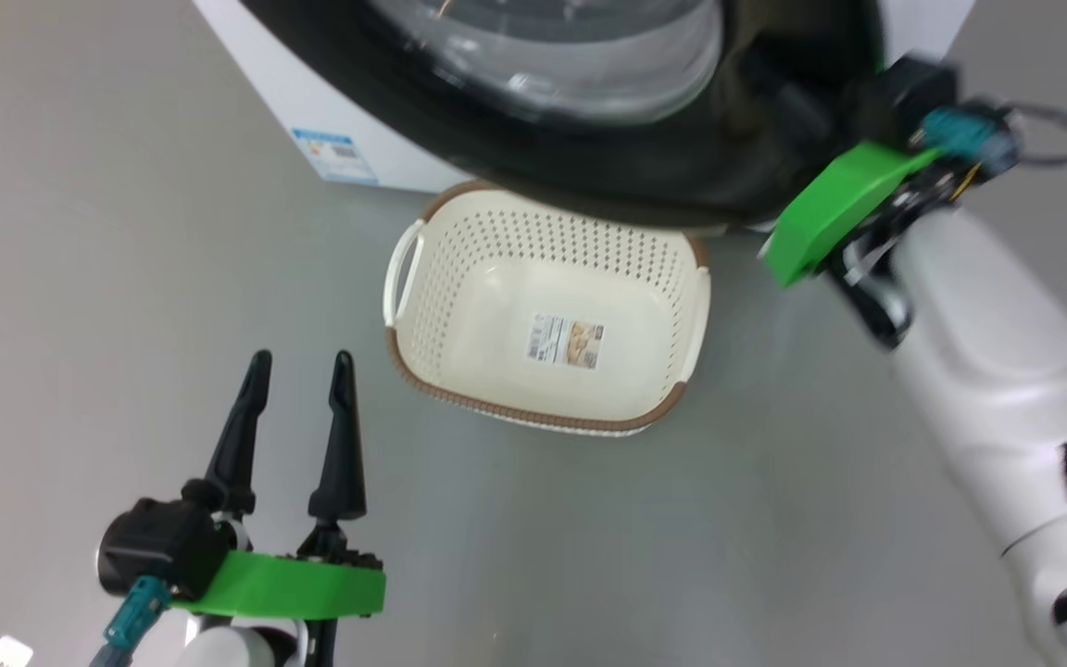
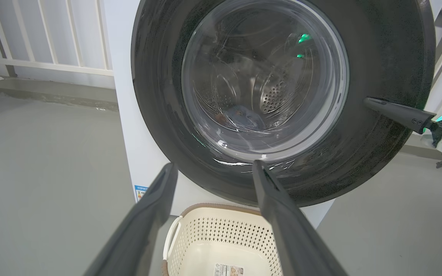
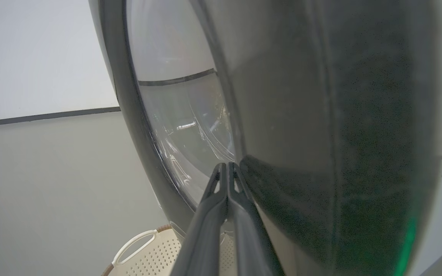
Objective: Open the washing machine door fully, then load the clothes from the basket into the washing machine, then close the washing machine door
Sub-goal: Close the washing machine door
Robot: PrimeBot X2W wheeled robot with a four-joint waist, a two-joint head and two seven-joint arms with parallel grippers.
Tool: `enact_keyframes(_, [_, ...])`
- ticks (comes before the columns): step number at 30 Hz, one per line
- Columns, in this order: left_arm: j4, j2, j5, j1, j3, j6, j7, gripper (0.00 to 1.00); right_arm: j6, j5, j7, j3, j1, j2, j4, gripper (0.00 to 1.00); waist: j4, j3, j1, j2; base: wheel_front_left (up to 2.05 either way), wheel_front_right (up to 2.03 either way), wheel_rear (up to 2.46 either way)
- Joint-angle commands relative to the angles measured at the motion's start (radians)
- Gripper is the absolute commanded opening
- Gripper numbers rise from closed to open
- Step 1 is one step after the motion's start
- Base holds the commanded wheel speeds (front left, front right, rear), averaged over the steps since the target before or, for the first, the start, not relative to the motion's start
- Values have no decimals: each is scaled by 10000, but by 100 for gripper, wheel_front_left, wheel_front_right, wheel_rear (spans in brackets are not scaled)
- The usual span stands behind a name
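Smooth grey floor [image 1: 774,519] spreads all round, matt and even. Far off on the left, a white railing [image 2: 48,38] stands on a low grey kerb [image 2: 52,94]. Elsewhere a white wall [image 3: 44,53] meets the floor along a dark strip [image 3: 48,117].

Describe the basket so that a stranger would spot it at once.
Find the big white washing machine with its round black-rimmed door. On the grey floor just below that door sits the basket. It is a cream perforated tub with a brown woven-look rim, side handles and a label on its bare bottom.
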Motion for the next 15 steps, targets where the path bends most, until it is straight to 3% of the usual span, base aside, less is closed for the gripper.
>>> enact_keyframes(1, [-196,95,114,-325,332,-49,-111,100,12,-98,-110,-77,-312,-24,-116,0,337,414,0,-1,0,0,0])
enact_keyframes(15, [-269,-404,352,-685,629,-485,-121,100,12,-794,-120,-1501,-2302,-1060,741,0,1080,1224,0,-1,0,0,0])
